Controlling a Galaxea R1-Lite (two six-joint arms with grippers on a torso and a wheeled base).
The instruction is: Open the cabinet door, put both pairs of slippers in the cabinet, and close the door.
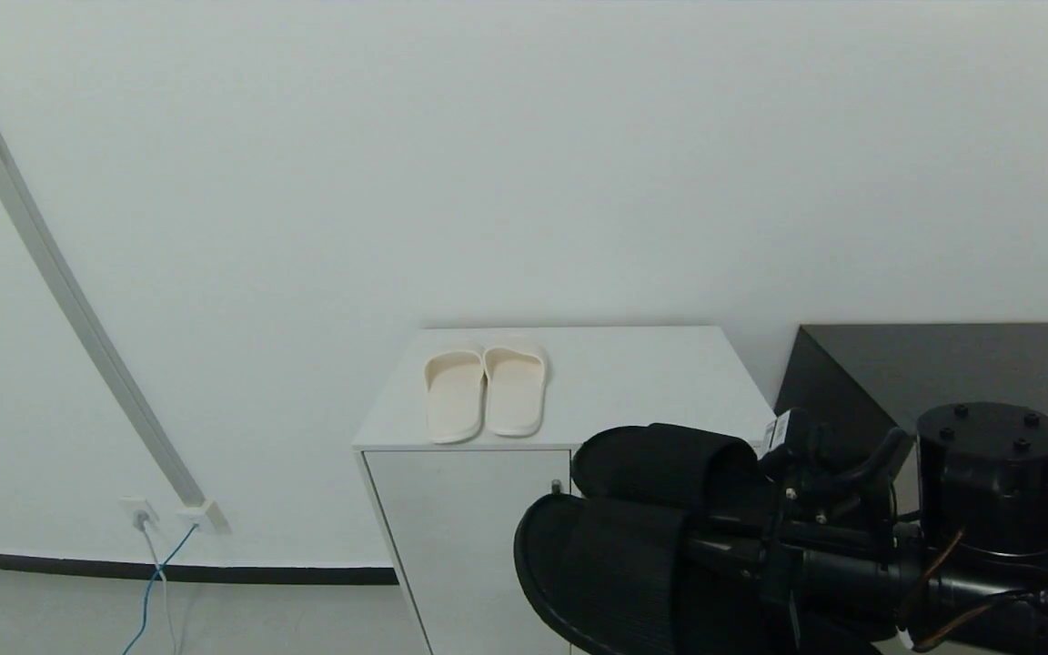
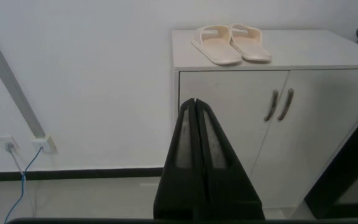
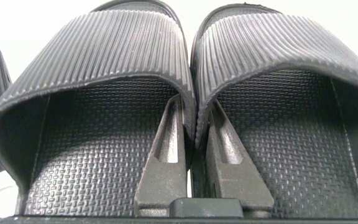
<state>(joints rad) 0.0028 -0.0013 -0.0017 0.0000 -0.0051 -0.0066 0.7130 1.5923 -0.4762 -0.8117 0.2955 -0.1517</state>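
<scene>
A white cabinet stands against the wall with both doors shut and two vertical handles at the middle seam. A cream pair of slippers lies side by side on its top, towards the left. My right gripper is shut on a black pair of slippers, pinching their two inner side walls together; it holds them in the air in front of the cabinet's right door. My left gripper is lower, in front of the cabinet, shut with nothing in it.
A dark tabletop adjoins the cabinet on the right. On the wall to the left, a slanted cable duct runs down to sockets with hanging cables. There is bare floor left of the cabinet.
</scene>
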